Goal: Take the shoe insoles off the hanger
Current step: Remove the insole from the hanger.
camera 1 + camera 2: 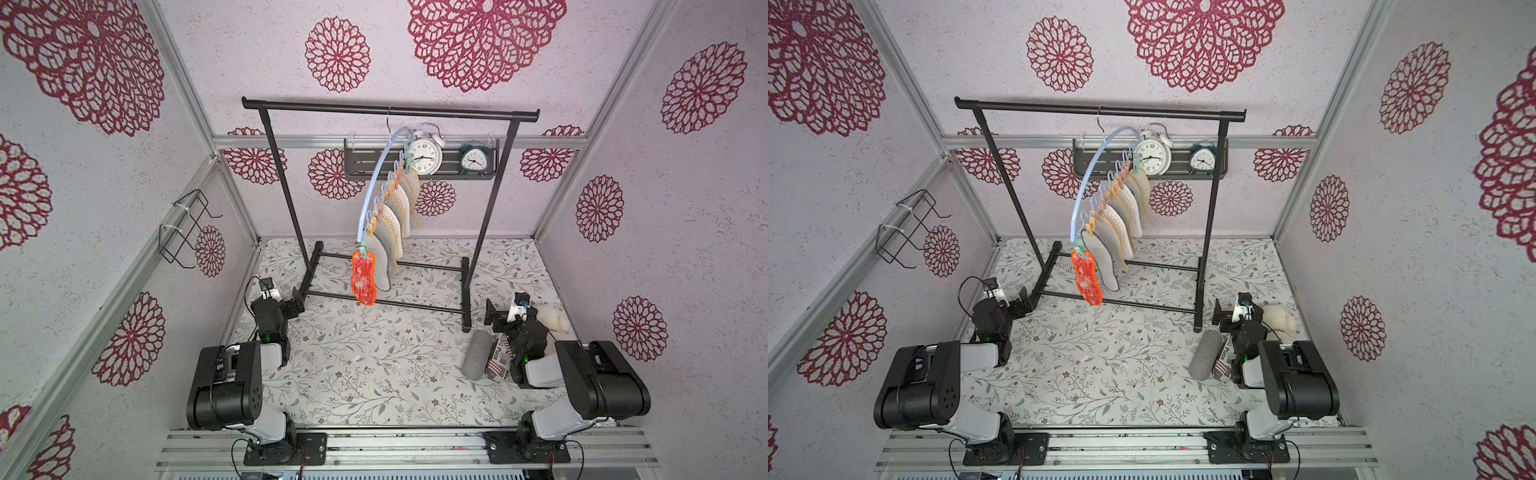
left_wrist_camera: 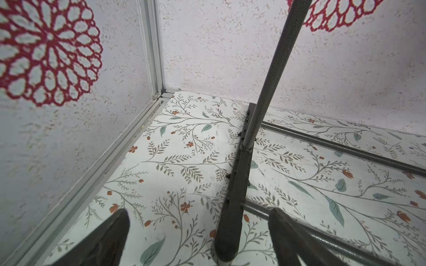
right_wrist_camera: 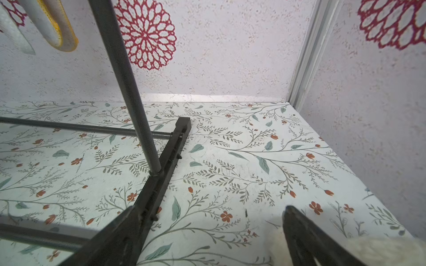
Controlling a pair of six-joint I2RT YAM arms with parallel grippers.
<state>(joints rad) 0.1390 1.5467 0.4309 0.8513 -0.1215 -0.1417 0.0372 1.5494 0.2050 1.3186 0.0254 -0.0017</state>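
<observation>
2 top views look down; wrist views closely face the rack (image 2: 265, 92)

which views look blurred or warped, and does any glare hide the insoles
Both top views: even light, no glare on the shoe insoles, wall frames splayed by the wide lens. Left wrist view: the left gripper is soft at close range, the garment rack sharper. Right wrist view: the right gripper and a white fluffy thing are out of focus.
</observation>
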